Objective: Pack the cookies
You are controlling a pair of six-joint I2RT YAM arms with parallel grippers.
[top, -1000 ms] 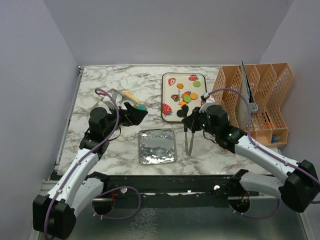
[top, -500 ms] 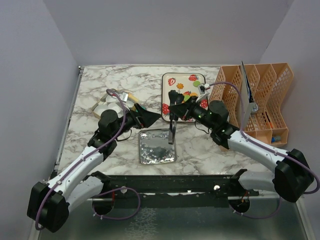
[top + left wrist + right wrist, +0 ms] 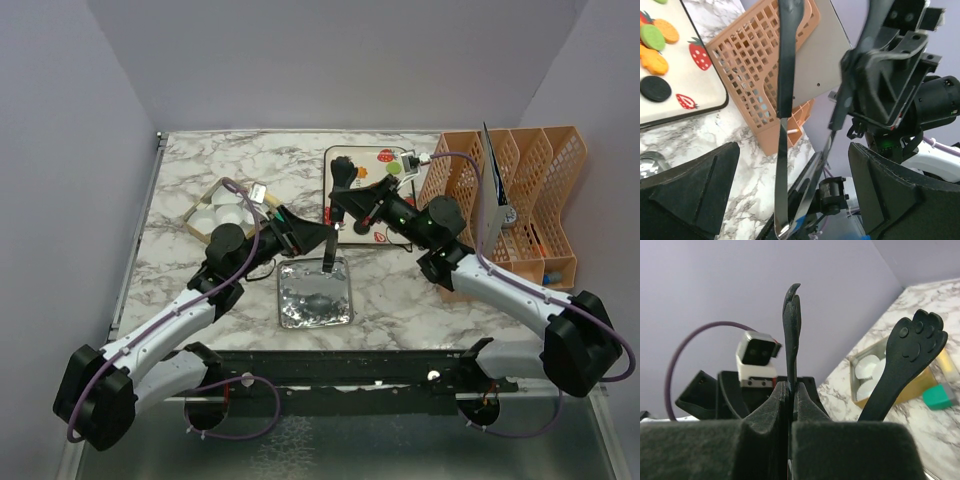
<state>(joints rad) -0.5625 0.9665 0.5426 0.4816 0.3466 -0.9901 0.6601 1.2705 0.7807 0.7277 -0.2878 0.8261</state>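
Though specks overhead, cookies [image 3: 654,88] clear past tongs [image 3: 784,95].

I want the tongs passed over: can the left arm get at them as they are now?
Probably yes. The left gripper is open and the tongs appear to hang between its fingers, with nothing in the way. The right gripper is shut on them higher up, leaving the lower part free.

no readable text, labels, brands or numbers on anything, except some partly readable lettering on the strawberry tray
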